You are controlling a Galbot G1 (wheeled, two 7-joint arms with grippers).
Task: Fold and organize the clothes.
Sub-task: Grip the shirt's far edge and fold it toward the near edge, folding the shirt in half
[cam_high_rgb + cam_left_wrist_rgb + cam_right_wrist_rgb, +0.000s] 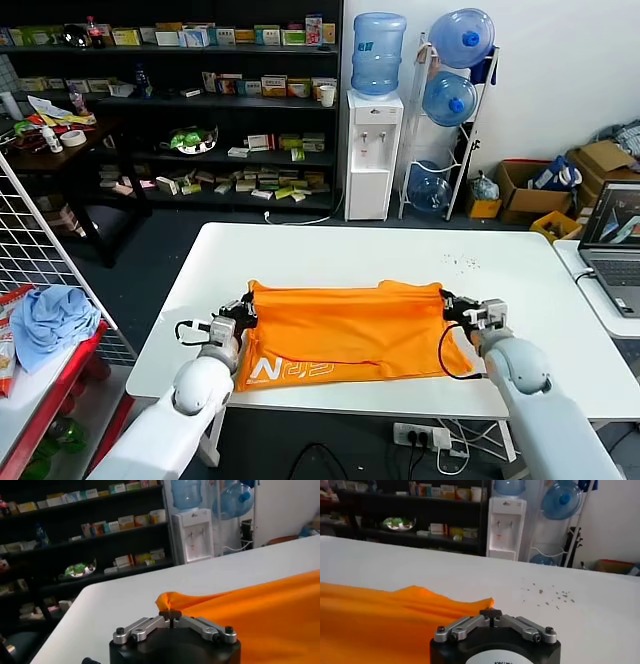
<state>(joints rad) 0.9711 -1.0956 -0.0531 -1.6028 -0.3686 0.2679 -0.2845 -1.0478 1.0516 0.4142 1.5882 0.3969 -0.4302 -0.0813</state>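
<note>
Left gripper [243,310], at lower left of centre, is pinched closed on the T-shirt [345,330] corner. The shirt lies folded mid-frame on the bench [330,245]. Right gripper [456,306] clamps the opposite corner.

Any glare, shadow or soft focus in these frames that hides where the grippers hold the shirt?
Head view: even light, no glare; orange T-shirt sharp. Left wrist view: left gripper shut on a crisp shirt corner, shelves behind soft. Right wrist view: right gripper at the shirt edge, bright table not washed out.
</note>
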